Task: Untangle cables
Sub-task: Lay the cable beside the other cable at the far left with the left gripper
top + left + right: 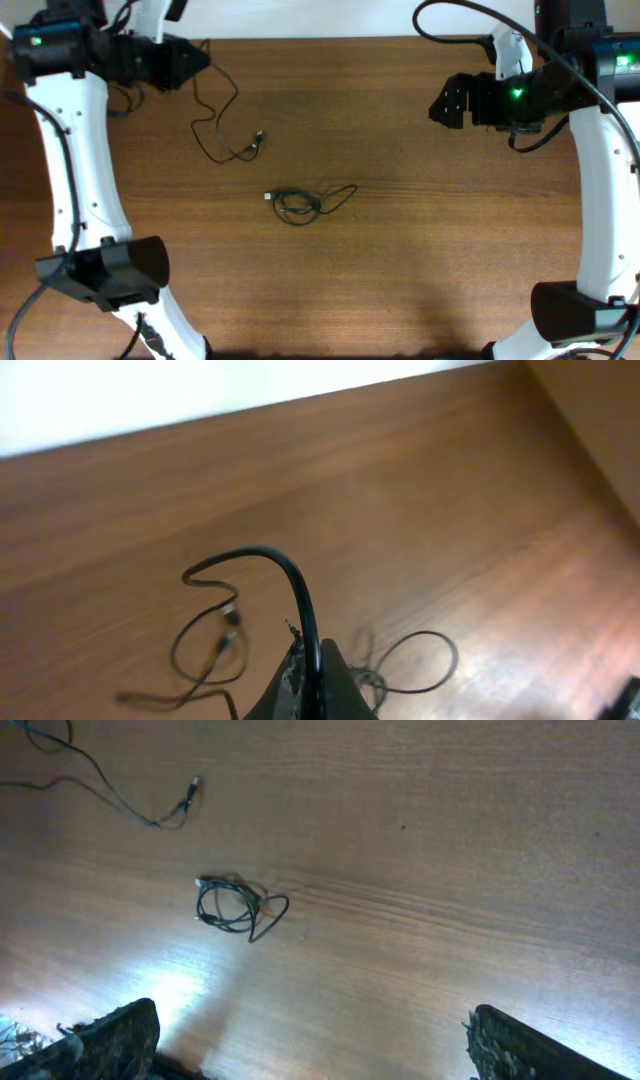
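A loose black cable (222,125) runs from my left gripper (203,57) at the table's back left down to a silver-tipped plug (258,138). The left gripper is shut on this cable; in the left wrist view the cord (296,585) arches up out of the closed jaws (318,660). A second cable lies as a small coiled bundle (298,203) near the table's middle, with a loop trailing right. It also shows in the right wrist view (236,908). My right gripper (440,103) is open and empty, raised at the back right, far from both cables.
The brown wooden table (420,250) fills the view. The white arm bases stand at the front left (110,270) and front right (575,305). Thick black arm cables hang at the back right (470,15).
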Available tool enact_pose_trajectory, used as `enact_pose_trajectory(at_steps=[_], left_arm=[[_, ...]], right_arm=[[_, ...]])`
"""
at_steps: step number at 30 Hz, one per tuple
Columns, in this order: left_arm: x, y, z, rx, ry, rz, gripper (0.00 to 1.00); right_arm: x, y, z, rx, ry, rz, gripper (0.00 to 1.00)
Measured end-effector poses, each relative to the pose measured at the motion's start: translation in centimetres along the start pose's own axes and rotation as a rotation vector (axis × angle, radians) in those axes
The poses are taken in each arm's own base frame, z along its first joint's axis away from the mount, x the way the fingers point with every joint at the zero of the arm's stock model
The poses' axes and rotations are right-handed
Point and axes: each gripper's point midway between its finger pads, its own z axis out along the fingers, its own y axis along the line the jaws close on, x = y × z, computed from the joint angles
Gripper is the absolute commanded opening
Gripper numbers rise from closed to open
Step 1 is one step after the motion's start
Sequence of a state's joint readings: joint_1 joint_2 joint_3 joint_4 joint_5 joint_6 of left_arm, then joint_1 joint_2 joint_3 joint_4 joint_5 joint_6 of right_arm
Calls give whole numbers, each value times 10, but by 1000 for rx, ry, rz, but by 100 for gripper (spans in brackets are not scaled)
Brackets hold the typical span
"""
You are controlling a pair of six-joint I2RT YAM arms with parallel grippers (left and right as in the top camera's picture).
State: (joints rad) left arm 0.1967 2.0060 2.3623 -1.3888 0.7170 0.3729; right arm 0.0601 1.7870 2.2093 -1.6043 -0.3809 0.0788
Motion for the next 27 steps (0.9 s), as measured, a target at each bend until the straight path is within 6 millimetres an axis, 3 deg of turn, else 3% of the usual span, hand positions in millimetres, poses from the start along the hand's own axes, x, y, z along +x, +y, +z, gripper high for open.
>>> enact_pose_trajectory(at_steps=[3,10,14,23,27], left_arm=[[7,29,-5,-52,5,-41,0],[26,123,-36,-306,3,-111,0],[40,170,-36,-399,21,-147,0],[117,280,-33,-649,205,-282,0],[148,312,-42,-736,269,-332,0]], right_arm=[[2,-1,0,8,8,3,99],[3,-3,0,19,12,6,99],[3,-3,0,19,14,7,99],[3,-3,0,19,14,6,98],[4,-3,0,19,13,6,99]])
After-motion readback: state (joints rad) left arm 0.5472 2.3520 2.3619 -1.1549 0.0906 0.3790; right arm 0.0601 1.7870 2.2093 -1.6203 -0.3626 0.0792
